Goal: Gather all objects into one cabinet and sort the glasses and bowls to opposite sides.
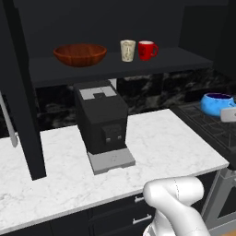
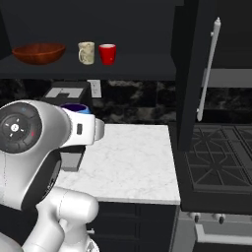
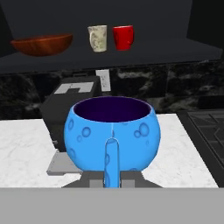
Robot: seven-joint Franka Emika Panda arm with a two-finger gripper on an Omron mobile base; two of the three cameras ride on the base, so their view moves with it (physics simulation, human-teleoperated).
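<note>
- End effector (image 3: 112, 177) is clamped on the blue bowl's (image 3: 113, 133) handle, holding it above the desk (image 1: 161, 143).
- Wooden bowl (image 1: 79, 54), cream cup (image 1: 127, 50) and red mug (image 1: 147, 50) sit on the cabinet shelf (image 1: 115, 67).

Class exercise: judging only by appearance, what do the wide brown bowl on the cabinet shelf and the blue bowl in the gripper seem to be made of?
Brown bowl: probably wood, reddish-brown with a soft sheen and faint streaks. Blue bowl: looks like glazed ceramic or glass, glossy, with bubble-like spots and a dark purple inside. Being rendered, neither is certain.
</note>
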